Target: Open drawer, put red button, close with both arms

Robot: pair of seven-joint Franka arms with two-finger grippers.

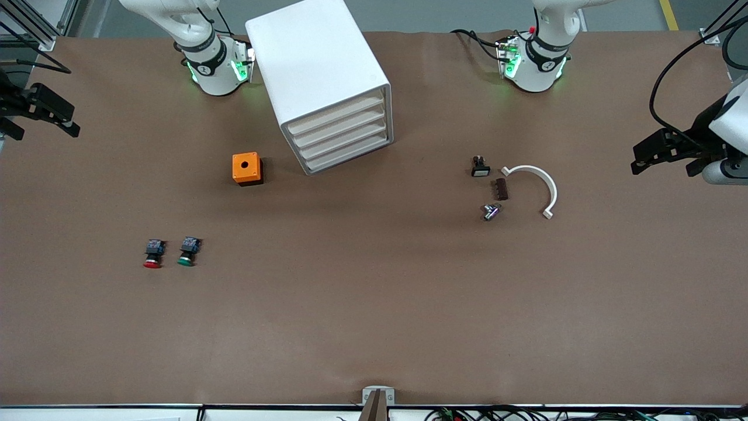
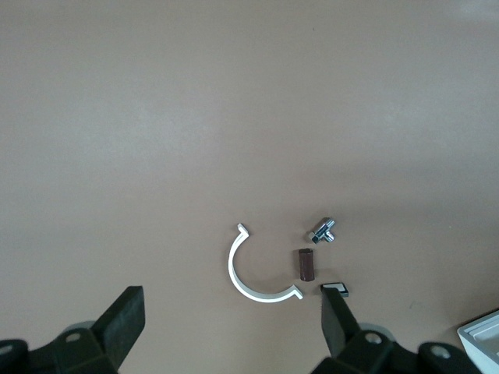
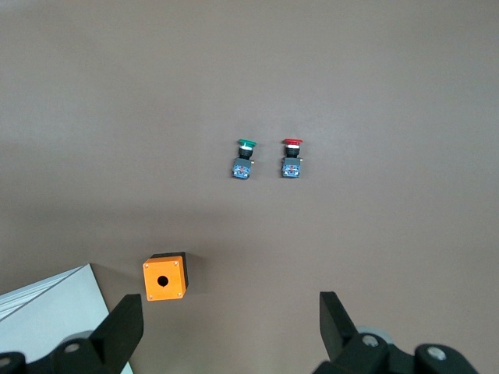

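The red button [image 1: 153,255] lies on its side on the brown table, beside its green-capped twin [image 1: 187,252], toward the right arm's end. It also shows in the right wrist view [image 3: 291,158]. The white drawer cabinet [image 1: 318,64] stands between the arm bases with all its drawers [image 1: 343,138] shut. My right gripper [image 1: 55,114] hangs open and empty over the table's edge at its own end, far from the button; in its wrist view [image 3: 231,335] the jaws stand wide apart. My left gripper [image 1: 660,155] hangs open and empty over its end of the table [image 2: 234,335].
An orange box with a round hole [image 1: 246,168] sits near the cabinet, also in the right wrist view [image 3: 164,276]. Toward the left arm's end lie a white C-shaped clamp [image 1: 540,187], a brown block [image 1: 501,189], a metal fitting [image 1: 489,211] and a small black switch [image 1: 480,167].
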